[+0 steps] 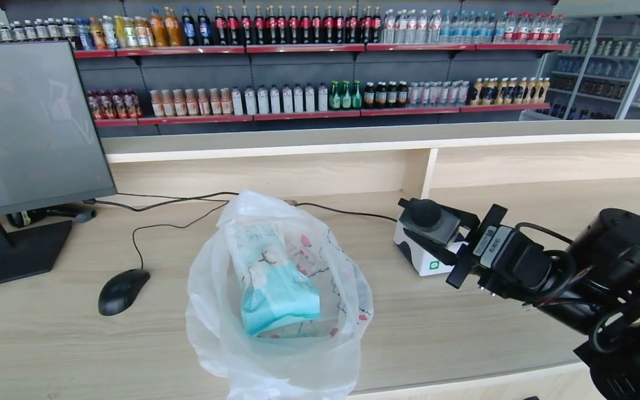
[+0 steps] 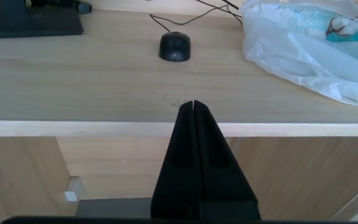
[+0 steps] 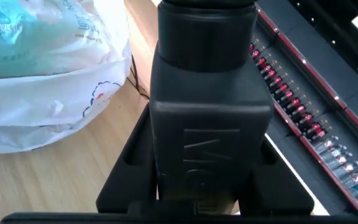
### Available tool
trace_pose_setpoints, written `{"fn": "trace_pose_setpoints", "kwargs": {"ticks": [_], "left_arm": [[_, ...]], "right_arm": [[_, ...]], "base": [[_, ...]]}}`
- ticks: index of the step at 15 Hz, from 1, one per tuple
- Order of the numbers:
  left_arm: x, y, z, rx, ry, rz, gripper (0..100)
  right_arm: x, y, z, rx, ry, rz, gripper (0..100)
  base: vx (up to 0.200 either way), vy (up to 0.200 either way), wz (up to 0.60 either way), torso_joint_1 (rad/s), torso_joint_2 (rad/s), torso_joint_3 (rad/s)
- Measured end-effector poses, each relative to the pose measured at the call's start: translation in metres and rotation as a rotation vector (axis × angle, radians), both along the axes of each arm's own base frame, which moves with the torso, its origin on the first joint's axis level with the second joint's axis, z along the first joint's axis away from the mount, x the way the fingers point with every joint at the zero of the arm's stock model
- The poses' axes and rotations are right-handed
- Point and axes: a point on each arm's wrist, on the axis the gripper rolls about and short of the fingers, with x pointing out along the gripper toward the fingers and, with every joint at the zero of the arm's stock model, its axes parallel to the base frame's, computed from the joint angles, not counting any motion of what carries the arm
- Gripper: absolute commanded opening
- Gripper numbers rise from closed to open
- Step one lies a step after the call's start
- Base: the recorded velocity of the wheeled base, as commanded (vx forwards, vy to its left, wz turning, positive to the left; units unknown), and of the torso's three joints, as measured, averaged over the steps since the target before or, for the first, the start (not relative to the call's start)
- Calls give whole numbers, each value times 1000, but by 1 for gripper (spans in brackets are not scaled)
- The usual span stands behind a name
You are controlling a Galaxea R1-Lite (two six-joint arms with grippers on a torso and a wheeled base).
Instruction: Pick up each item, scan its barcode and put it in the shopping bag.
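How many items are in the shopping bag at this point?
1. A teal-and-white packet sits inside the translucent shopping bag on the counter, near its front edge. Smaller items could be hidden behind it or in the folds.

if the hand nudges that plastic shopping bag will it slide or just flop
The shopping bag is thin, wrinkled, see-through film, so it will probably crumple rather than slide whole. Its mouth stands open only loosely; a push may fold it shut. The teal packet inside likely weighs it down a little.
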Motion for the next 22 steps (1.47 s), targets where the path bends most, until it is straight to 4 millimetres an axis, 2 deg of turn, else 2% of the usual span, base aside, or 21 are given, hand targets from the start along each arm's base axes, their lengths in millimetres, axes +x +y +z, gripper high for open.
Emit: {"fn": "trace_pose_setpoints", "kwargs": {"ticks": [4,7,12,16,22], "left_arm": [[0,0,0,0,0,0,0],[0,0,0,0,0,0,0],[0,0,0,0,1,-1,0],[0,0,0,0,0,0,0],[0,0,0,0,0,0,0]], "right_arm": [[47,-4,-3,-73,-133,58,0],[66,-13,-10,-134,-198,54,0],[75,-20,-26,-193,-215,44,0],[86,-36,-43,-233,-207,50,0],[93,-48,-49,-243,-202,47,0]], "base": [[0,0,0,0,0,0],[0,0,0,0,0,0],[0,0,0,0,0,0],[0,0,0,0,0,0],[0,0,0,0,0,0]]}}
